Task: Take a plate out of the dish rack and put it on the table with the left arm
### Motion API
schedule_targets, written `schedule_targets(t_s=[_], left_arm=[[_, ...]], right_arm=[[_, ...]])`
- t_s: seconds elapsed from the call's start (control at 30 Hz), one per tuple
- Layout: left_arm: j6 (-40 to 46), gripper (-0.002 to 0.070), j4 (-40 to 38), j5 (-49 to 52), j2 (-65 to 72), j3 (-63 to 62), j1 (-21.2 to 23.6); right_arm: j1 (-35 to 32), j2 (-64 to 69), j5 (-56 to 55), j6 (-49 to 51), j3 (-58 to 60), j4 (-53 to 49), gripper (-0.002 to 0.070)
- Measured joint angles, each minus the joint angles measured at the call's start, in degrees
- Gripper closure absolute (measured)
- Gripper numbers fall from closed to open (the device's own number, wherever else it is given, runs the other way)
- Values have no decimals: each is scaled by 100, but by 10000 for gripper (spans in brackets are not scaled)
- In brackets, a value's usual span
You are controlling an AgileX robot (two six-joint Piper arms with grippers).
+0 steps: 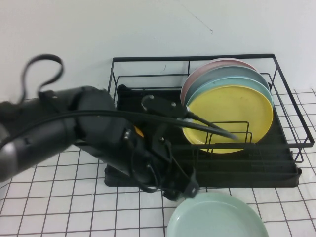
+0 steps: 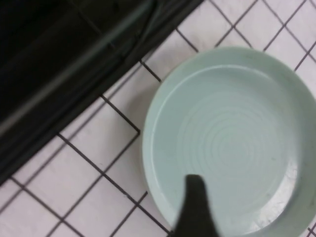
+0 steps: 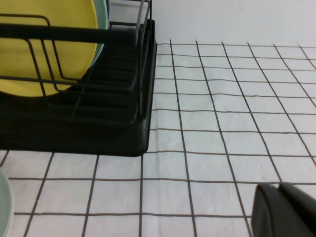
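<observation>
Noted the plate (image 1: 217, 217) lying flat on the table (image 1: 49, 207), face up, just in front of the dish rack (image 1: 291, 143) and apart from its front edge – a strip of grid cloth showing between the two in the left wrist view.

Found the left gripper (image 1: 190, 190) over the robot's-left part of the plate's rack-side rim, with the left arm (image 1: 74, 128) reaching in across the rack's front left corner. Could not tell whether it was spread, closed or gripping the rim; judged the plate already down, with at most letting go and backing off left to do.

Placed the plate to the right of and nearer than the gripper; round, so no long axis to speak of. Judged the clean way out to be up and back toward the robot's left – the rack's front edge close behind and the yellow plate (image 1: 232, 116) standing in the rack beyond it. Saw open table on the left.

Logged the right gripper (image 3: 284, 210) over bare table beside the rack's right end, well apart from the plate; grip state not readable.
</observation>
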Motion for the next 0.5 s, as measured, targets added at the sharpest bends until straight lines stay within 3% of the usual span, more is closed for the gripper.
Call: schedule_targets(t_s=[0.07, 0.2, 0.23, 0.33, 0.5], left_arm=[[-85, 232, 165, 0, -277, 0, 0], [-96, 537, 312, -204, -1015, 139, 0], [-80, 582, 323, -325, -1186, 221, 0], [-4, 646, 323, -652, -1813, 488, 0], [337, 671, 323, -1136, -2800, 1068, 0]], right_arm=[[0, 0, 0, 0, 0, 0, 678], [0, 0, 0, 0, 0, 0, 678], [0, 0, 0, 0, 0, 0, 678], [0, 0, 0, 0, 0, 0, 678], [0, 0, 0, 0, 0, 0, 678]])
